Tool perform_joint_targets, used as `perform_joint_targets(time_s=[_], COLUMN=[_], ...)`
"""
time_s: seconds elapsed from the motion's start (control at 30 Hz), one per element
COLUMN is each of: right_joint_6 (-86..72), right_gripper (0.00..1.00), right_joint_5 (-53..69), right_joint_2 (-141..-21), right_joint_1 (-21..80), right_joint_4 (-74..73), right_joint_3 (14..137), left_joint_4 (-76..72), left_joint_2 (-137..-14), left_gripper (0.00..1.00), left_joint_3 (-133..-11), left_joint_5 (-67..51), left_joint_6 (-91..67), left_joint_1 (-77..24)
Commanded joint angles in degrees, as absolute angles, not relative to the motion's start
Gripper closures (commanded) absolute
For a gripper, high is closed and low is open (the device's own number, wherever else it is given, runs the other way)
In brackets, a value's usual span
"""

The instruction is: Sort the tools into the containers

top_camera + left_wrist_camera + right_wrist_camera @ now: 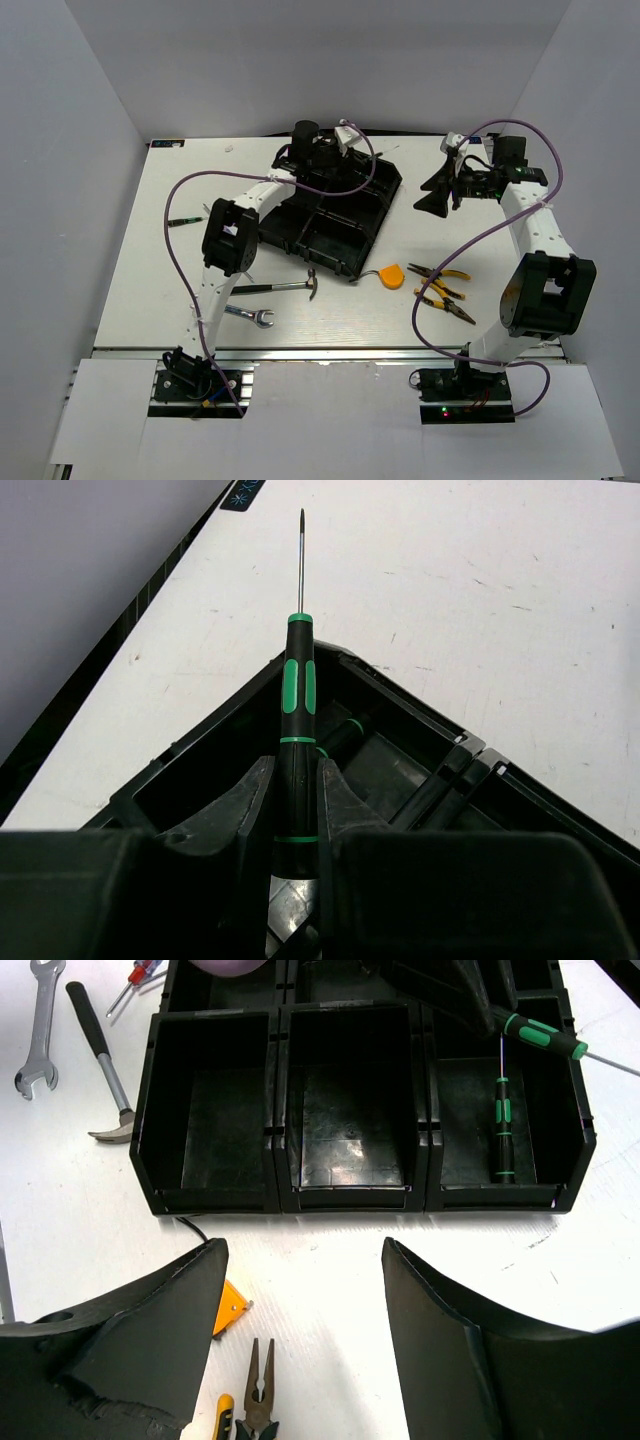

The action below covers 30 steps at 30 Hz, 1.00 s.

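My left gripper (297,772) is shut on the handle of a black-green screwdriver (297,695), held over a corner compartment of the black organizer tray (196,748). Its tip reaches out past the rim. A second black-green screwdriver (503,1125) lies in that compartment. In the top view the left gripper (303,152) is at the tray's (383,200) far end. My right gripper (432,195) hangs open to the right of the tray, with nothing between its fingers (190,1300). The two compartments nearest it hold nothing.
On the table near the tray lie a hammer (285,287), a silver wrench (250,316), an orange tape measure (392,275) and yellow-handled pliers (440,285). Red and blue screwdrivers (140,972) rest beyond the tray's left end. A purple cable loops over each arm.
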<state>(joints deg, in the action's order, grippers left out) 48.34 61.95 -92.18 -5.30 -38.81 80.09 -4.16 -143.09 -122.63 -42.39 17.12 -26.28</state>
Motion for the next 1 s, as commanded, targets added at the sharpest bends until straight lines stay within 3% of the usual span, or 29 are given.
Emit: perform_joint_targets(time_s=[0.0, 0.43, 0.73, 0.97], right_joint_6=[48.0, 47.2, 46.6, 46.6], right_gripper=[0.30, 0.30, 0.30, 0.30], right_joint_5=[64.0, 64.9, 65.4, 65.4], right_joint_2=[-91.0, -91.2, -90.7, -90.3], right_joint_1=[-5.9, -6.2, -6.3, -6.3], right_joint_4=[-37.9, -37.3, -37.1, -37.0], right_joint_3=[79.7, 79.1, 78.3, 78.0], left_joint_4=[-4.0, -1.8, -1.5, -1.5], left_joint_2=[-143.0, -141.6, -141.0, -140.4], left_gripper=[1.00, 0.96, 0.64, 0.45], left_joint_3=[-124.1, -119.5, -119.1, -118.9], left_joint_5=[-41.6, -36.9, -35.2, -34.7], left_joint_6=[20.3, 25.2, 24.8, 24.1], left_joint_1=[-26.8, -26.8, -26.8, -26.9])
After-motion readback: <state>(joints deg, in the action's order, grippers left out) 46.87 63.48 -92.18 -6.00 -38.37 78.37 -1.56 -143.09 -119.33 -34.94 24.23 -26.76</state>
